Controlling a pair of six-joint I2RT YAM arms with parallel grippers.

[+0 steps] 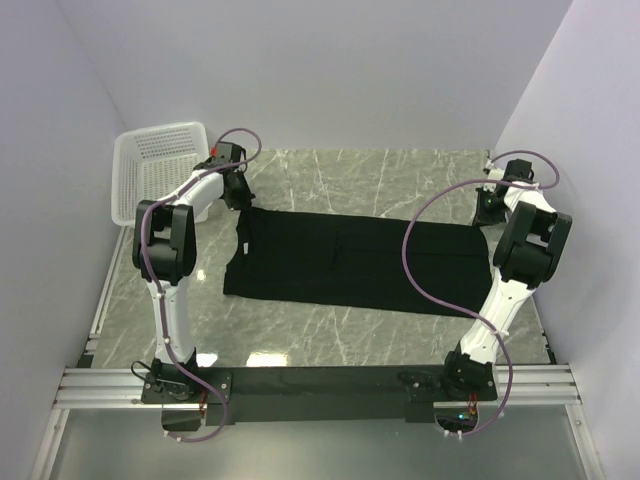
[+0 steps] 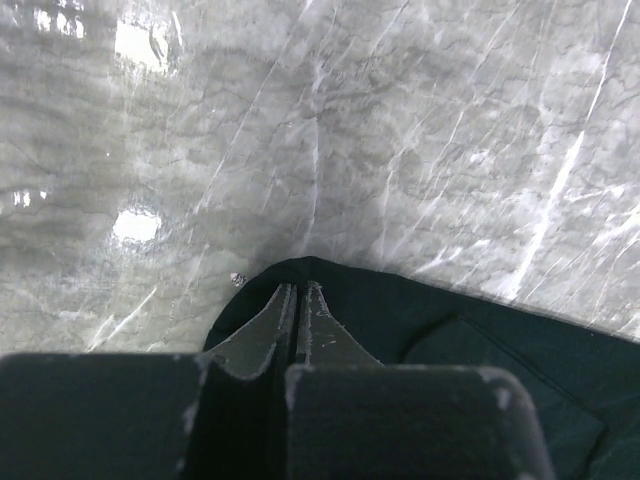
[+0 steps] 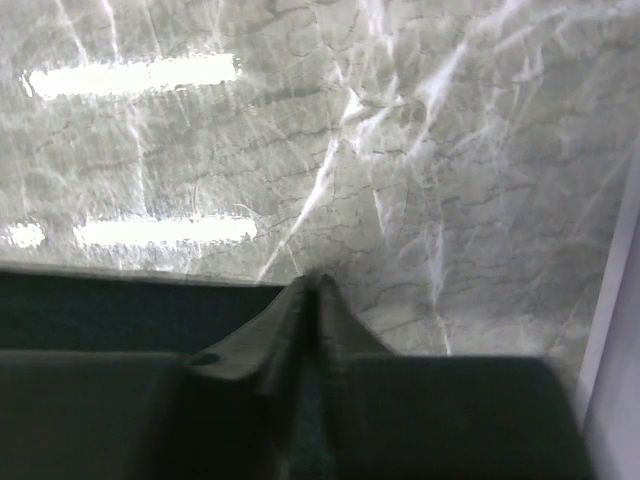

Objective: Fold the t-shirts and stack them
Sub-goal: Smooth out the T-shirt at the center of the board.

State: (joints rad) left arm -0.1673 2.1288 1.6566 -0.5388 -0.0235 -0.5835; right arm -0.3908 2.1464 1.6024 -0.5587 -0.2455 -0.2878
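A white plastic basket [image 1: 152, 172] with perforated walls stands at the far left corner of the grey marble worktop [image 1: 380, 178], tilted against the side wall, just behind the left arm's forearm. The black t-shirt [image 1: 350, 262] lies spread flat across the middle of the worktop, well apart from the basket's mouth, with its long side running left to right. The left hand [image 1: 237, 190] is down at the shirt's far left corner; in its wrist view the fingers [image 2: 312, 320] are pressed together with only a hairline gap, pinching the rounded edge of the fabric that wraps around their tips. The right hand [image 1: 490, 207] is at the far right corner, close to the right wall; its fingers [image 3: 335, 320] are likewise closed tight, with the shirt's straight edge running up to them from the left. Purple cables [image 1: 420, 250] loop off both arms, the right one arching over the shirt's right end.
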